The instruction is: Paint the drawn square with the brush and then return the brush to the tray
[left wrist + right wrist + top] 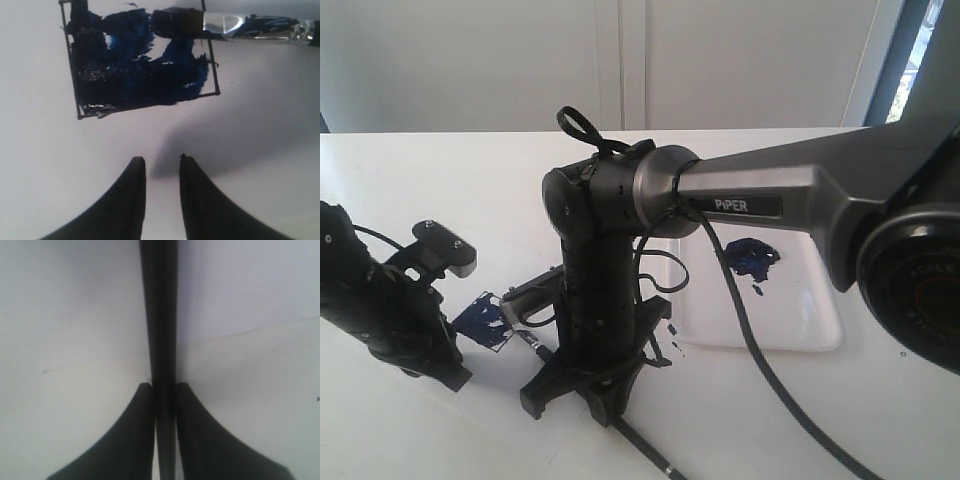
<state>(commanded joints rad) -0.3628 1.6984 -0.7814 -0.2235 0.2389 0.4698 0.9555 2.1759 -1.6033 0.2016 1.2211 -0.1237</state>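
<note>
The drawn square is a tilted black outline, mostly smeared dark blue with a few white gaps; it also shows on the table. The brush lies low across the square's edge, its dark tip on the paint. My right gripper is shut on the brush's black handle; in the exterior view it points down with the handle running out toward the front. My left gripper hovers just short of the square, open, nothing between its fingers. The white tray sits to the right.
A dark blue paint blob lies in the tray. Small blue spatters mark the table beside the tray. A black cable hangs from the right arm across the tray's front. The left arm stands at the left edge.
</note>
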